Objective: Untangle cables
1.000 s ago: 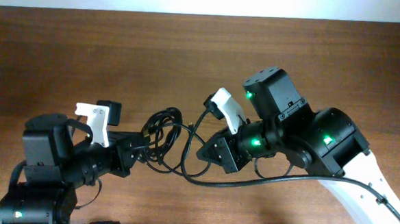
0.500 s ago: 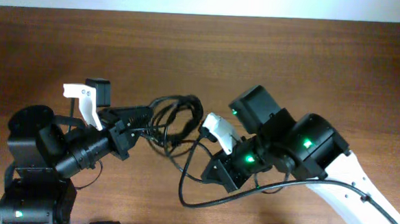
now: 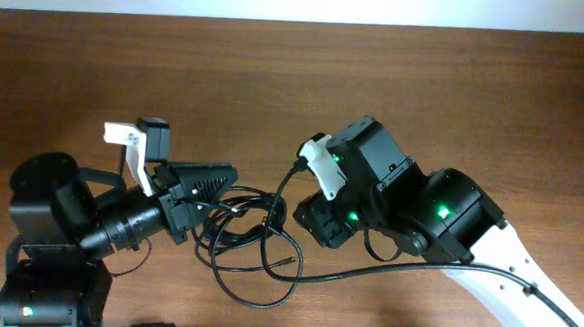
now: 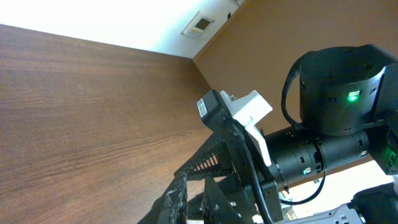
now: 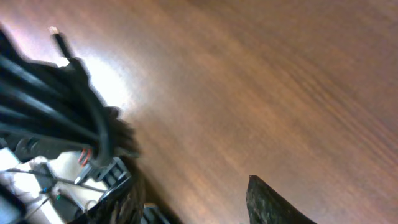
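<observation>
The cables [image 3: 234, 213] hang in loose loops above the table. At their nine o'clock the left gripper [image 3: 213, 194] pinches them, jaws narrow. At three o'clock the right gripper [image 3: 304, 224] sits just beside, jaws wide.

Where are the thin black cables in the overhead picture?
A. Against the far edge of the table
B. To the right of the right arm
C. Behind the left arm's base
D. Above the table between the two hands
D: the cables hang in loose loops above the table between the left hand and the right hand.
</observation>
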{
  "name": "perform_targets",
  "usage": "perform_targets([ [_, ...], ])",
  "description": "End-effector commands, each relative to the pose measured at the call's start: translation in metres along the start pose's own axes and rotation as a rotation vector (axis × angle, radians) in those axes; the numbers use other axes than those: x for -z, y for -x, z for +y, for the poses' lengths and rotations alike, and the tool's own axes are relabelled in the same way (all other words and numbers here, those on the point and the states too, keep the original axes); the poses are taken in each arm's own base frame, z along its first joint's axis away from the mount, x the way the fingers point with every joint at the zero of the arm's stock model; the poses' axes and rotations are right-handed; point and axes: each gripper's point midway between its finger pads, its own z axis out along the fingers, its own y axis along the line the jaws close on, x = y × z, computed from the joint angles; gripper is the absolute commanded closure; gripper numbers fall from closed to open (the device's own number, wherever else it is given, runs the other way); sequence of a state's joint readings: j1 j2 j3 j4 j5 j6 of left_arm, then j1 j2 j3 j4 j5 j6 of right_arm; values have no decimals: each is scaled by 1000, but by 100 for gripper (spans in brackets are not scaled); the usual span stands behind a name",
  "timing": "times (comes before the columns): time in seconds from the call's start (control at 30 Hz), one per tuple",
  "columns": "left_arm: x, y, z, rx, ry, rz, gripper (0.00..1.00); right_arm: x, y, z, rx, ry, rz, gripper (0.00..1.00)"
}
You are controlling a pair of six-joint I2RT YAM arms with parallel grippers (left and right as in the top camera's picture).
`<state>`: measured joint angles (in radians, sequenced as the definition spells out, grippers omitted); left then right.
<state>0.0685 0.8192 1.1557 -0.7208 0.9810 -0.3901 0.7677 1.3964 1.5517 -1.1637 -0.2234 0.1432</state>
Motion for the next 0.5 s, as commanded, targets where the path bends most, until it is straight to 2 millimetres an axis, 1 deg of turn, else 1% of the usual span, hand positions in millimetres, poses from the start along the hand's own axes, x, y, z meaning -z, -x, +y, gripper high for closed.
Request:
perform_targets([
  [0.0, 2, 2, -9, -15, -30, -2, 87, -1, 9, -5, -18, -36, -40, 49],
  [0.03, 2, 2, -9, -15, -30, -2, 86, -1, 13, 4, -34, 17, -55, 49],
  [0.07, 2, 2, -9, -15, -30, -3, 84, 1, 17, 24, -21, 130, -62, 48],
  [0.13, 2, 2, -9, -15, -30, -3, 84, 4, 18, 42, -10, 237, -62, 48],
  [0.17, 2, 2, -9, -15, -30, -3, 86, 5, 18, 46, -8, 255, -60, 48],
  [0.23, 2, 2, -9, -15, -31, -2, 86, 6, 17, 50, -6, 281, -56, 48],
  [0.33, 2, 4, -10, -24, -35, -7, 86, 10, 15, 61, -3, 349, -42, 52],
  [0.37, 2, 8, -12, -24, -41, -21, 86, 12, 13, 67, 0, 384, -35, 53],
  [0.47, 3, 20, -19, -19, -61, -59, 86, 12, 12, 73, 14, 406, -27, 54],
])
